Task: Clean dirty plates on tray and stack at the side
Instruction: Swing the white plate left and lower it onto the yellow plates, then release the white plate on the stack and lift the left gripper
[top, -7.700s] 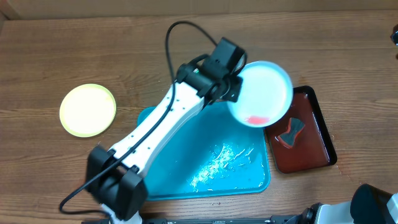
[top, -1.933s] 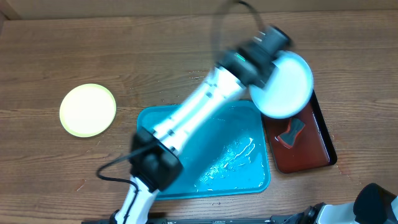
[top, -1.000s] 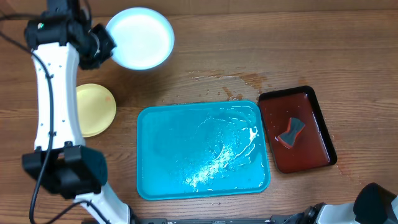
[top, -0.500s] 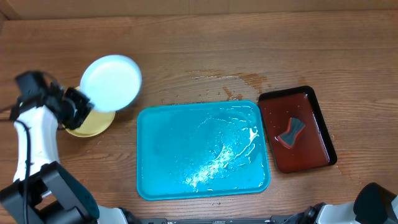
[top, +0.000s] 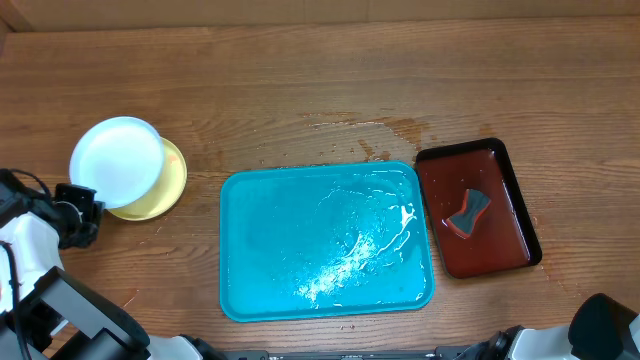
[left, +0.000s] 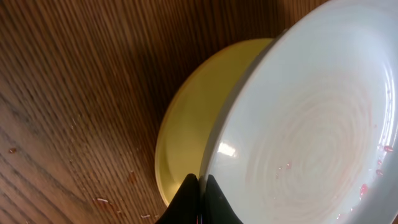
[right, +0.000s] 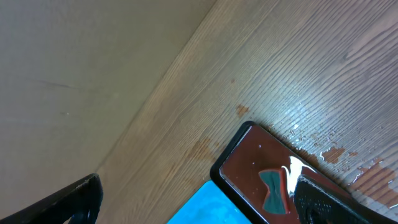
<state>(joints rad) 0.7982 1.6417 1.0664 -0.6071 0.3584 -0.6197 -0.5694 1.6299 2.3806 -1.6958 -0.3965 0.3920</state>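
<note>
- Left gripper (left: 196, 188) is pinched tight on the rim of the white plate (left: 311, 118); the two dark fingers meet at the plate's edge with no gap showing.
- From overhead, the same left gripper (top: 88, 203) sits at the far left of the table (top: 300, 70), with the white plate (top: 116, 162) sticking out up and to the right from it.
- The white plate overlaps the yellow-green plate (top: 168, 188), covering its upper-left part. In the left wrist view it looks tilted over the yellow-green plate (left: 189, 124) (can't tell whether the two are touching).
- A few small red specks show on the white plate near its right edge in the wrist view; the centre is mostly clean.
- Both plates are off the turquoise tray (top: 270, 270), well to its left, with only the yellow-green one on bare wood and the white one held above it.
- The turquoise tray is mid-table, with a wet sheen and no plates on it.
- A dark red tray (top: 500, 250) is just beside the turquoise tray's right edge, with a grey bow-tie-shaped sponge (top: 468, 213) lying in it.
- A wet patch (top: 385, 130) marks the wood above the turquoise tray's top right corner.
- Right gripper (right: 198, 183) has its fingers spread wide with nothing between them, and looks down at the dark red tray (right: 249, 155).
</note>
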